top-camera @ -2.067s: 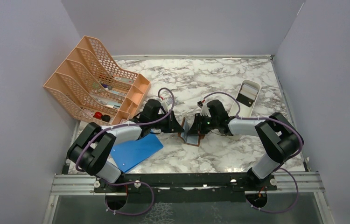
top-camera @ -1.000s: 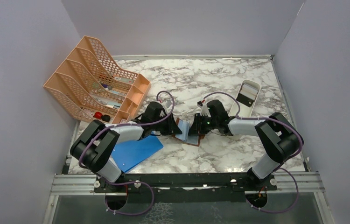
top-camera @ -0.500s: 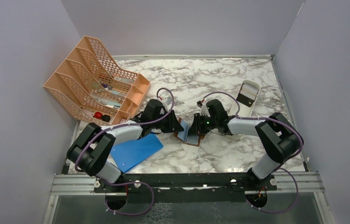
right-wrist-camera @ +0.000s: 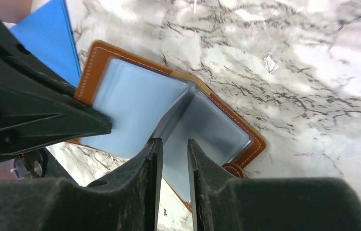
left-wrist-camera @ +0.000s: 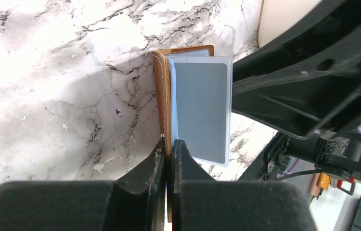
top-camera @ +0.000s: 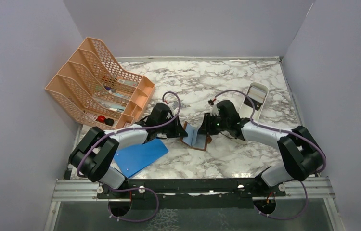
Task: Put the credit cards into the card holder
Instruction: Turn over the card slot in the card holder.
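The card holder is brown, the table white-and-grey marbled

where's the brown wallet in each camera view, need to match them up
Top external: card holder near picture centre, standing part open.
Left wrist: card holder upper centre, seen edge-on.
Right wrist: card holder centre, spread open.
Shared landmark: left gripper pinching its leather cover.
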You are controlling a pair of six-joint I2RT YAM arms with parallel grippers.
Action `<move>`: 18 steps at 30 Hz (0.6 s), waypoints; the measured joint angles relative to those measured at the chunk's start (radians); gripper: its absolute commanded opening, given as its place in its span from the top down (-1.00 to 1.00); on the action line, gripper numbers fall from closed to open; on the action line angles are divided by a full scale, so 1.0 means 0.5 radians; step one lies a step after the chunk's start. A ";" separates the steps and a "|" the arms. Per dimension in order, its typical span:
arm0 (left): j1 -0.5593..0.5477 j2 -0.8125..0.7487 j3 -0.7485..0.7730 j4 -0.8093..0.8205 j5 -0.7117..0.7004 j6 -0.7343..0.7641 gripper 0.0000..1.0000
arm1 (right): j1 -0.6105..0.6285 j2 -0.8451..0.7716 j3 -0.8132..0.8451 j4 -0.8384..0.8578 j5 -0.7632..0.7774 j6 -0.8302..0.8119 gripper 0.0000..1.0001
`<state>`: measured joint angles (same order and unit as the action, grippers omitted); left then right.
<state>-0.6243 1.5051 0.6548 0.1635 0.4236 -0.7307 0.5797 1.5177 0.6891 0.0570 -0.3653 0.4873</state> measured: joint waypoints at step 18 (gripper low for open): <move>-0.022 -0.082 -0.001 -0.044 -0.034 -0.016 0.90 | -0.024 -0.332 0.533 -0.414 0.837 -0.594 -0.99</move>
<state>-0.6353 1.4643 0.6544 0.1413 0.4065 -0.7387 0.5678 1.3518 0.9554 -0.1501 0.0532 0.1902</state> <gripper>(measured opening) 0.041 0.989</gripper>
